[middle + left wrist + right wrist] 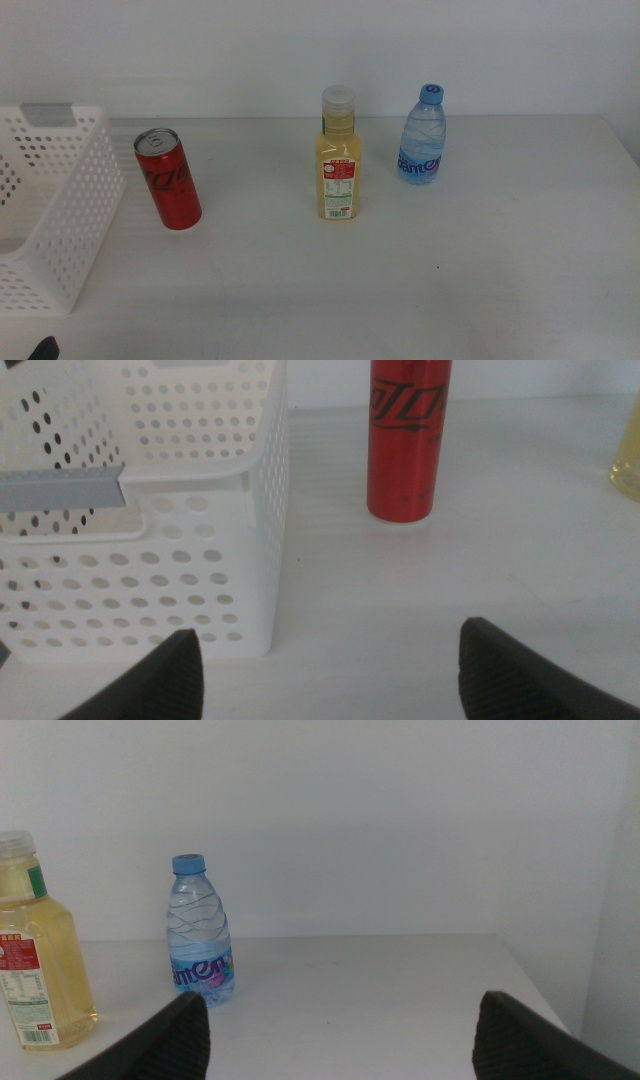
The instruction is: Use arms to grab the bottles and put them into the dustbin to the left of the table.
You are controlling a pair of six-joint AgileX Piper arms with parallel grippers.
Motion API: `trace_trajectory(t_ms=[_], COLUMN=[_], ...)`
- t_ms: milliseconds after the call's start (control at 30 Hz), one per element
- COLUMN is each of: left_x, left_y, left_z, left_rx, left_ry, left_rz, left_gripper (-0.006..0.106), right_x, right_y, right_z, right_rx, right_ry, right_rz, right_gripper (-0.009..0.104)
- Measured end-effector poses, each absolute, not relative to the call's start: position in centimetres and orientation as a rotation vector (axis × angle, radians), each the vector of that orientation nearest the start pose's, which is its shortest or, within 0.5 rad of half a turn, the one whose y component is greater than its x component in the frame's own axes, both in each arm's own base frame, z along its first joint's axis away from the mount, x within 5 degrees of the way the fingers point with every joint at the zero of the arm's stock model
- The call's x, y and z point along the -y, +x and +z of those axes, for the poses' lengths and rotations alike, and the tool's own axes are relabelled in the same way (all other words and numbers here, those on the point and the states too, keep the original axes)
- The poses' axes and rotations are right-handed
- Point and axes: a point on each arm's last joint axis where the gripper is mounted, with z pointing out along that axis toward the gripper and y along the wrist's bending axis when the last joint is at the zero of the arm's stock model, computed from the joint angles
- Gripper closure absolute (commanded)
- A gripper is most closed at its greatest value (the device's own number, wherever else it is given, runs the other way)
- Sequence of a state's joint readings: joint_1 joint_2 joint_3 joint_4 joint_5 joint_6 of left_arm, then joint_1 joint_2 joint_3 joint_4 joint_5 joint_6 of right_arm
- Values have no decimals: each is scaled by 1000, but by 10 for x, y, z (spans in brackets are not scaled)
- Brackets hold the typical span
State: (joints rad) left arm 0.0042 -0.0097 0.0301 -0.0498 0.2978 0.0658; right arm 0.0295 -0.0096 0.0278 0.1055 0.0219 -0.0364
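1. white wall and a plain white desk (480, 270) fill the scene; nothing has been gripped, and all three containers stand upright on the desk.
2. left claw (330, 670): its two dark jaws are spread wide and empty, low over the desk near its front left corner. in the middle view only a dark tip shows at the bottom edge. it faces the gap between the white perforated dustbin (200, 560) and the red soda can (408, 440).
3. right claw (340, 1035): jaws likewise spread apart and empty, held low and level, looking across the desk at the water bottle (200, 935) and the yellow juice bottle (40, 970). it is out of the middle view.
4. outward: in the middle view the red soda can (170, 182) stands just beside the dustbin (70, 200), the juice bottle (338, 160) is mid-desk, and the water bottle (424, 135) is behind it to the right.
5. risks, as i judge them: the can is slim and tall, so a jaw clipping it on approach could tip it over. the left claw could catch the dustbin's wall, so close beside the can. the bottles stand near each other, so reaching for one may nudge the other.
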Motion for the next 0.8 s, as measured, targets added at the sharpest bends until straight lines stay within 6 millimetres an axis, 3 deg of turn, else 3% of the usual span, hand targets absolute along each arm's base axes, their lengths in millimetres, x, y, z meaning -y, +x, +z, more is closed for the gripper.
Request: trace_trajectory(t_ms=[500, 800], left_x=[4, 19], left_y=[91, 117], left_z=[185, 175], left_rx=[-1784, -1821], left_ry=[86, 208], left_rz=[5, -64], left_gripper=[21, 21], right_x=[-2, -2], right_y=[57, 57], right_z=[202, 202], right_rx=[-1524, -1524], right_ry=[28, 28], right_rz=[81, 81], right_gripper=[8, 8])
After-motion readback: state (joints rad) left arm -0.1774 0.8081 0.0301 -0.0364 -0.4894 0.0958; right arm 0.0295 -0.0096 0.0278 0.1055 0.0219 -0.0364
